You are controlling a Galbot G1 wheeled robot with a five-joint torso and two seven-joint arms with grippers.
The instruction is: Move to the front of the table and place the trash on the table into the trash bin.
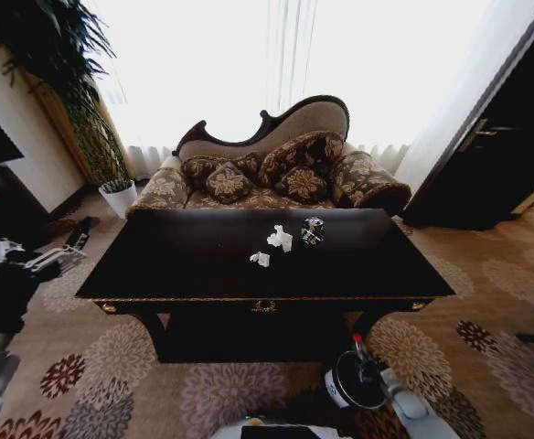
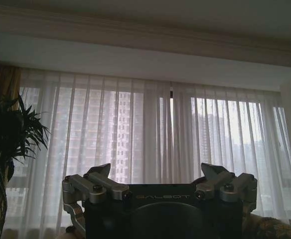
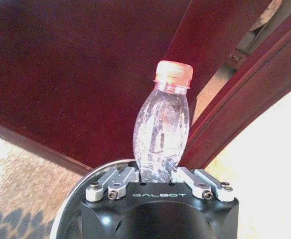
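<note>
Dark glossy wood: the table stands in the middle of the head view, with gold trim along its front edge and a gold emblem in the centre of that edge.
Left gripper: it is held up at the left of the table, apart from it. In the left wrist view it faces a white curtain, its jaws stand wide apart and nothing is between them.
Plant: a tall green plant is in the far left corner, and a white pot stands on the floor near it.
Trash: two white tissue lumps lie on the table top, a small one nearer the front and a bigger one just behind it. A shiny black-and-white can stands just right of the bigger lump.
Sofa: a patterned sofa with cushions is behind the table, under the bright window.
Right gripper: it is low at the front right of the table, over the bin. In the right wrist view it is closed on a clear plastic bottle with an orange cap, and the bottle stands upright.
Bin: the bin is on the carpet below the table's front right corner, much lower than the top. Only part of its round rim can be seen.
</note>
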